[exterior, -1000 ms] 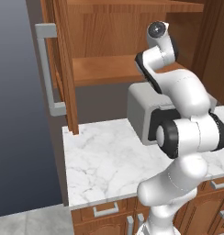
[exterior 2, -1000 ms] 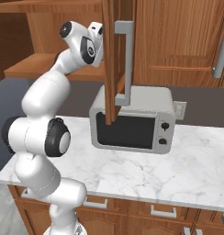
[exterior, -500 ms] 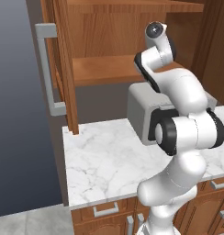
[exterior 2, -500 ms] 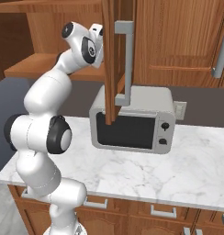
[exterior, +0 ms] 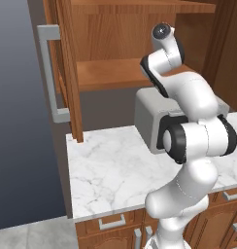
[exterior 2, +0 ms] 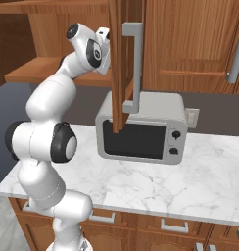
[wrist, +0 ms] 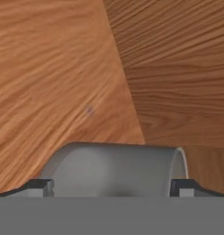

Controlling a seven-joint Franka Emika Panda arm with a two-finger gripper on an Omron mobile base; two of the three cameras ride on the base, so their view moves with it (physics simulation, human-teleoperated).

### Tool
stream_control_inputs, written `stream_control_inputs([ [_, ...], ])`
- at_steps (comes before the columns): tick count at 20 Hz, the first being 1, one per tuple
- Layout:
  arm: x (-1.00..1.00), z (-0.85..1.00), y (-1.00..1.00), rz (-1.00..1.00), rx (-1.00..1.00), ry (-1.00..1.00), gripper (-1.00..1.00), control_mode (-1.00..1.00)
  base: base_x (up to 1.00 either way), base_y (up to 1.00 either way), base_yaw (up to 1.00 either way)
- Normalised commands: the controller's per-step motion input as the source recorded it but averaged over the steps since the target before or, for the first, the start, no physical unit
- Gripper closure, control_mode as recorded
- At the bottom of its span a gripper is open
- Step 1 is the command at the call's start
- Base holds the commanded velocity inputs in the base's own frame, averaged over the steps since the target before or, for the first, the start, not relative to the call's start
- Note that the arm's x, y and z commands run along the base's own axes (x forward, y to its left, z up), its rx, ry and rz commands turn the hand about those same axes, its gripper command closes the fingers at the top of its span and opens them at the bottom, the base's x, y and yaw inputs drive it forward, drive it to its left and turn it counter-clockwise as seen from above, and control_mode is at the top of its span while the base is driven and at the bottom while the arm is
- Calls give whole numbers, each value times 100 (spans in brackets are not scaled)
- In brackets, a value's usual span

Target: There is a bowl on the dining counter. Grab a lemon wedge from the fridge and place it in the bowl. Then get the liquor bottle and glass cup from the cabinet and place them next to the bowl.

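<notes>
Hand [wrist: 111, 186]: wide apart, its two tips standing either side of a grey rounded thing; I cannot tell whether they touch it.
Glass cup [wrist: 114, 165]: that grey thing (by its rim, probably the cup), close against the wooden inside of the cabinet.
Arm: raised from the marble table [exterior: 110, 165] into the open cabinet [exterior 2: 122, 63].
Microwave [exterior 2: 141, 130]: on the table, below the cabinet.

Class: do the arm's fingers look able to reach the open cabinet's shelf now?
Probably yes: the cabinet door stands open, the arm reaches up beside the shelf, fingers spread toward its wood.
</notes>
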Motion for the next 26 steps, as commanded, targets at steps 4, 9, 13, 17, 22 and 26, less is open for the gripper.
stream_control_inputs([
  [4,0,-32,0,0,-2,8,-100,-100,0,0,0],
  [9,-1,-39,0,0,-2,8,100,-100,0,0,0],
  [13,-4,-40,0,0,-1,5,100,-100,0,0,0],
  [17,-13,-31,0,0,0,0,100,-100,0,0,0],
  [22,-24,-19,0,0,0,-4,100,-100,0,0,0],
  [26,-38,-12,0,0,0,-15,100,-100,0,0,0],
])
